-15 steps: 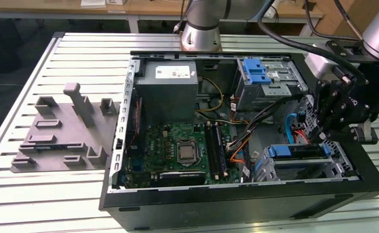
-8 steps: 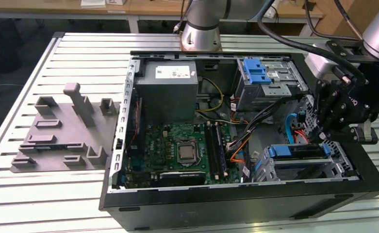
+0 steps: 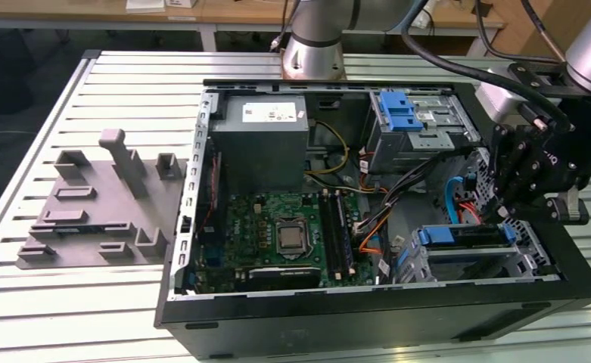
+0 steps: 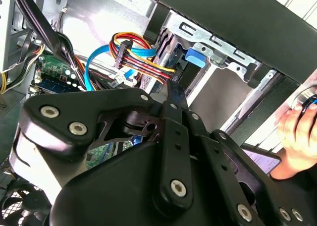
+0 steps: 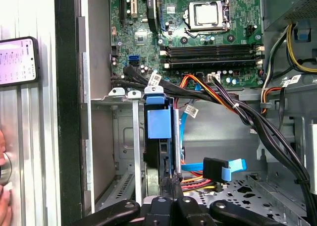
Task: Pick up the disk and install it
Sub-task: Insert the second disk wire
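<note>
End effector (image 5: 171, 186), fingers pressed together on the disk's (image 5: 159, 137) edge, sits directly behind it; disk stands edge-on in drive cage (image 5: 111, 137), long axis running w/ the push.

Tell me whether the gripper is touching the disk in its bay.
Touching. In the first wrist view the gripper fingertips close against the edge of the disk, which stands in the drive cage, with no gap between them.

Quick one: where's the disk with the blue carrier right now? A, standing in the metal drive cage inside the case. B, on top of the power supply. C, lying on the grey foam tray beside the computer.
A: the disk stands edge-on between the metal drive cage rails, the pincer right at its end.
</note>
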Robot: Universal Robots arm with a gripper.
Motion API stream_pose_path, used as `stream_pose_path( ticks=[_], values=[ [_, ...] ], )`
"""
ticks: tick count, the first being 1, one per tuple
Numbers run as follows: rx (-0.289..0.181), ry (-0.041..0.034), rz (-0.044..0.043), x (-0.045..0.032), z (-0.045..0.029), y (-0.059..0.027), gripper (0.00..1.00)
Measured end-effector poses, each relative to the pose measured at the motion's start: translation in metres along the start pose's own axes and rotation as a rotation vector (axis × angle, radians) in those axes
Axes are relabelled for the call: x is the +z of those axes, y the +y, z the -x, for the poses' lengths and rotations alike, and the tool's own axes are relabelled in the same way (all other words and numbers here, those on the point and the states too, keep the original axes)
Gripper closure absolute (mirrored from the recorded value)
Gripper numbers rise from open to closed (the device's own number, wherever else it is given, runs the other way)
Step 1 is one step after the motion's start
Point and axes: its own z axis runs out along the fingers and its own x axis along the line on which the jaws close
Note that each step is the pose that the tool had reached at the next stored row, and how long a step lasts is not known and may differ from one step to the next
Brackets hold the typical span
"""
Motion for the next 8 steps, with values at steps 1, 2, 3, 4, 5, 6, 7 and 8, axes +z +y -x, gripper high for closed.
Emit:
stream_pose_path(
  ticks=[1, 2, 3, 4, 5, 6, 7, 8],
  values=[
    [0.000, 0.0000, 0.0000, 0.0000, 0.0000, 0.0000, 0.89],
    [0.000, 0.0000, 0.0000, 0.0000, 0.0000, 0.0001, 0.89],
    [0.000, 0.0000, 0.0001, 0.0000, -0.0001, 0.0005, 0.89],
    [0.000, 0.0000, 0.0001, 0.0000, -0.0001, 0.0016, 0.89],
    [0.000, 0.0001, 0.0000, 0.0000, -0.0001, 0.0024, 0.89],
    [0.000, 0.0000, 0.0000, 0.0001, -0.0002, 0.0040, 0.89],
    [0.000, -0.0001, 0.0000, 0.0002, -0.0003, 0.0054, 0.89],
    [0.000, 0.0000, -0.0003, 0.0002, -0.0004, 0.0065, 0.89]
  ],
)
